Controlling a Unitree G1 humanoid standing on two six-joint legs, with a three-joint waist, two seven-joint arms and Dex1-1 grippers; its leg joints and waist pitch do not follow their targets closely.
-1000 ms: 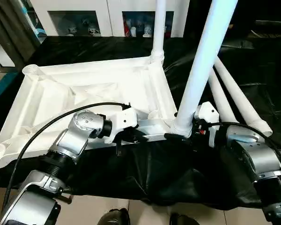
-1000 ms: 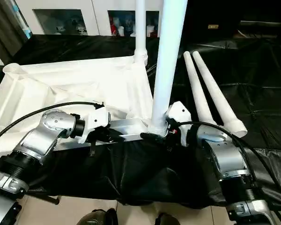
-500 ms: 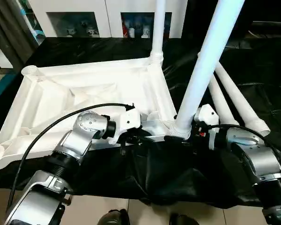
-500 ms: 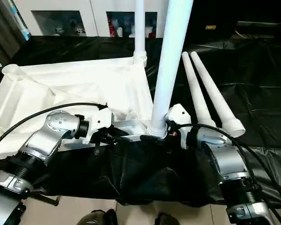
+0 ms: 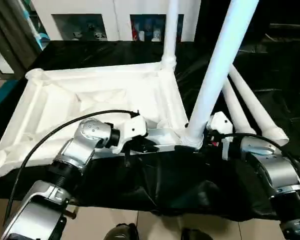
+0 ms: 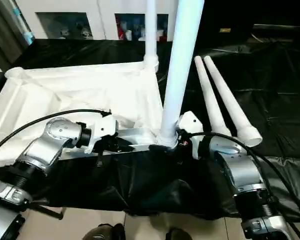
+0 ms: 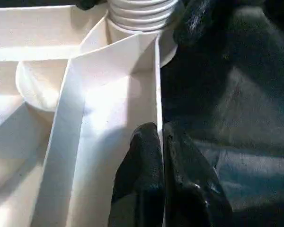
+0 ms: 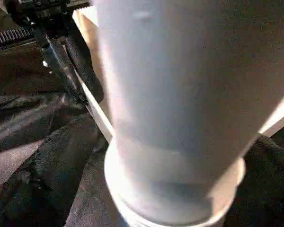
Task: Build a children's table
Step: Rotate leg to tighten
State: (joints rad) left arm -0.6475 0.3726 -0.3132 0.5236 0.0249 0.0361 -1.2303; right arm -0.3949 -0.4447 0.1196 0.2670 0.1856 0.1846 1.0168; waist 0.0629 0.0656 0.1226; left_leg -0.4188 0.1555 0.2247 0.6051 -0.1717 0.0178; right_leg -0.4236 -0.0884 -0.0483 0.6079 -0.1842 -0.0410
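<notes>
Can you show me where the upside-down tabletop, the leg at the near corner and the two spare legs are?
tabletop (image 5: 90, 92), left eye view, ribbed underside
near-corner leg (image 5: 217, 65), left eye view, mid shaft
spare legs (image 6: 225, 102), right eye view, shaft of one

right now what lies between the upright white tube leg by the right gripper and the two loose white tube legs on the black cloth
The right gripper, over the black cloth, lies between the upright white tube leg and the two loose white tube legs, seen in the right eye view.

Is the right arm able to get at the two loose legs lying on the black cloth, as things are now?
Probably yes. The two loose legs lie on the black cloth beside the right gripper, nothing between; its open jaws flank the near upright leg.
</notes>
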